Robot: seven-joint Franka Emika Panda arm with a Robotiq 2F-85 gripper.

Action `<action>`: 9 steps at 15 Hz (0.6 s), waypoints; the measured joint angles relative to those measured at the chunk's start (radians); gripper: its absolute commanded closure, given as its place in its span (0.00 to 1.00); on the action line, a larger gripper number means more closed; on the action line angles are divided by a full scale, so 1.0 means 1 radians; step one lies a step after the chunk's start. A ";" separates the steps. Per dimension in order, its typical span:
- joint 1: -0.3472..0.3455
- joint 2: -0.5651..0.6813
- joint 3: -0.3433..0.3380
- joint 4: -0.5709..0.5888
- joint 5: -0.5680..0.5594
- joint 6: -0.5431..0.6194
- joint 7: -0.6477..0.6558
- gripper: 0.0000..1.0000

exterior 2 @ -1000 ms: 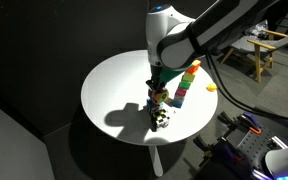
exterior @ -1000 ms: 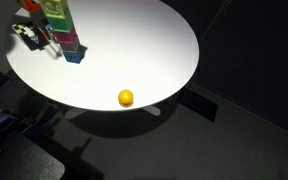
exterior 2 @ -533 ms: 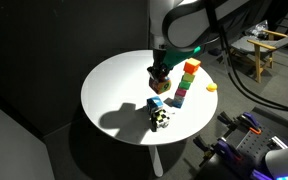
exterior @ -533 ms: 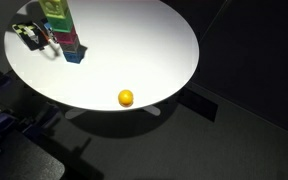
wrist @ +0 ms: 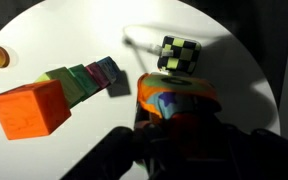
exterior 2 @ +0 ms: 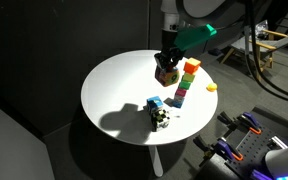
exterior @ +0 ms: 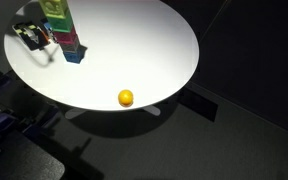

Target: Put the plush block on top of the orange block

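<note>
the claw (exterior 2: pixel 166 60) is closed on the plush block (exterior 2: pixel 166 72), which hangs clear of the bench (exterior 2: pixel 114 85), just beside the top of the block tower (exterior 2: pixel 184 85) and near the level of the orange block (exterior 2: pixel 191 66) that crowns it. in the wrist view the plush block (wrist: pixel 174 97) fills the space between the fingers, while the orange block (wrist: pixel 29 108) sits off to one side, so the two are not yet lined up.

to do this step well, the plush block probably needs to rise above the orange block first, then travel sideways until centred over it, and only then come down. a sideways approach at the present height would likely knock the tower, which is tall, narrow and appears to lean in an exterior view. the release should be gentle and low, since a soft block can tip on a small top face.

the plush block looks like stitched fabric in orange, blue and yellow patches, with rounded, squashy edges. the tower's blocks are hard-edged cubes with flat, matte faces in orange, green, purple and blue. a black-and-yellow-green checkered cube (exterior 2: pixel 161 119) and a small blue block (exterior 2: pixel 155 103) lie on the bench near the tower's foot, and a smooth yellow ball (exterior 2: pixel 211 87) rests well apart. the bench is round, white and smooth.
</note>
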 measured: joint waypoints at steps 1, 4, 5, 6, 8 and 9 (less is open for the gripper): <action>-0.006 -0.018 0.002 -0.003 0.010 -0.018 -0.002 0.81; -0.021 -0.069 0.004 -0.013 0.028 -0.064 -0.003 0.81; -0.026 -0.085 0.006 -0.015 0.031 -0.074 -0.003 0.81; -0.031 -0.099 0.008 -0.017 0.033 -0.084 -0.003 0.81; -0.038 -0.126 0.011 -0.023 0.035 -0.097 -0.003 0.81; -0.042 -0.140 0.013 -0.028 0.035 -0.097 -0.003 0.81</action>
